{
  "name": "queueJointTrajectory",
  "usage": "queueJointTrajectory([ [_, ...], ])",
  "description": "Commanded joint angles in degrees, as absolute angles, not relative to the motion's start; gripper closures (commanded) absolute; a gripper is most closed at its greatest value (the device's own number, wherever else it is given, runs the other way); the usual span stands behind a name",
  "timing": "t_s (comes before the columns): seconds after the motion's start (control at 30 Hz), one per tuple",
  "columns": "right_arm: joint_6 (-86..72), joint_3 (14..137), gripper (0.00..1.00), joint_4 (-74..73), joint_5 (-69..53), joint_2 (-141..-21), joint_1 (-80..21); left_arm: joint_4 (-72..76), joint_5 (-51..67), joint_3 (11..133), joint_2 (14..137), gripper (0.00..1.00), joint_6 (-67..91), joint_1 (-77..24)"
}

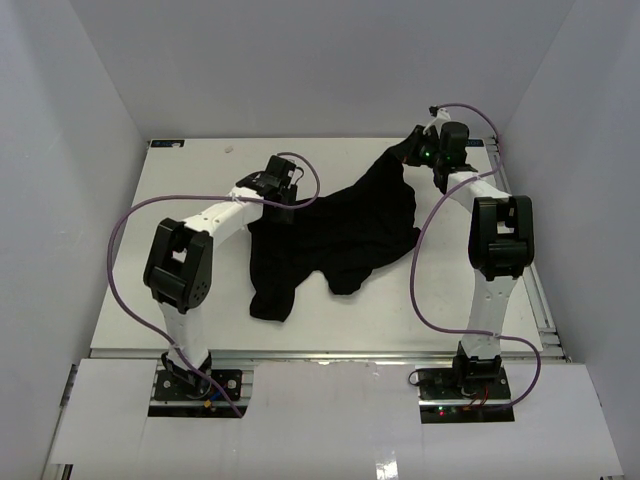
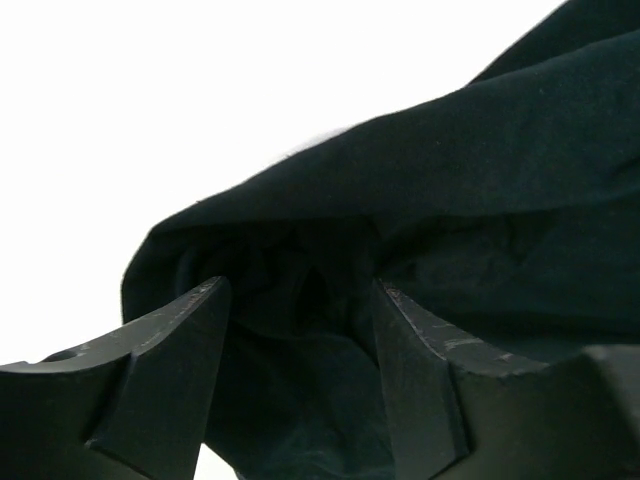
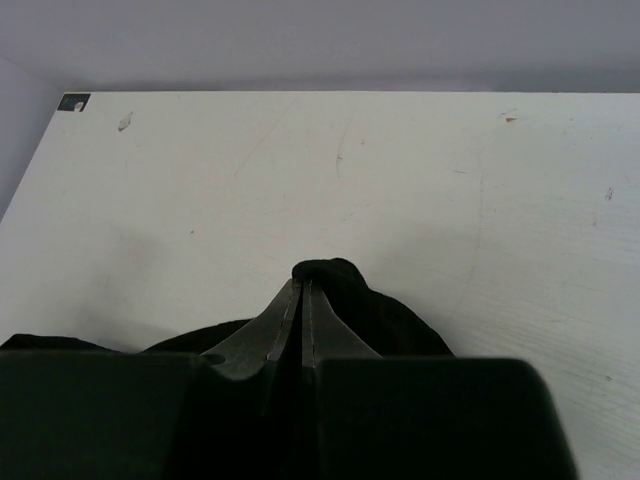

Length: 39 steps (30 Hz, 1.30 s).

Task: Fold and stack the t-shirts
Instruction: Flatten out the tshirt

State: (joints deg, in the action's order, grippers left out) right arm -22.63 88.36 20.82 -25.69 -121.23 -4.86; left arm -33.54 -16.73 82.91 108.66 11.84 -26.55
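A black t-shirt of soft, matte cloth lies crumpled in the middle of the white desk, with one corner raised toward the far right. There the right tool is pinched together on a small bump of the cloth, which its wrist view shows plainly. The left tool, at the shirt's left edge, has its dark, scuffed jaws apart with folds bunched between them. The top view hides that gap.

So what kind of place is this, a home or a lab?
Most likely a lab robot cell, not a home: a white table boxed in by plain white walls, two arms bolted at its near edge with purple cables, and just one black t-shirt.
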Motion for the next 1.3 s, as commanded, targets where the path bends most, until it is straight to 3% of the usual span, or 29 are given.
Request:
queueJointTrajectory([
  [0.0,-21.9,88.1,0.94,22.6,-26.6,-117.7,-4.6,-34.5,-20.3,85.7,108.4,0.31,8.4,-27.2],
  [0.5,-21.7,84.6,0.94,22.6,-26.8,-115.2,-4.0,-34.5,-19.9,85.6,112.1,0.52,6.4,-27.3],
  [0.73,-21.0,83.4,0.94,21.8,-27.1,-113.5,-3.7,-34.2,-21.9,85.6,112.9,0.83,5.6,-27.3],
  [0.77,-20.9,83.2,0.94,21.6,-27.1,-112.9,-3.5,-34.2,-21.9,85.5,112.8,0.92,5.6,-27.3],
  [1.0,-18.2,81.2,0.94,19.5,-28.6,-107.5,-0.6,-33.6,-19.6,82.2,102.0,0.92,9.7,-26.6],
  [1.27,-13.1,76.3,0.94,15.2,-31.9,-97.0,6.3,-29.6,-11.3,68.6,76.1,0.92,17.7,-19.1],
])
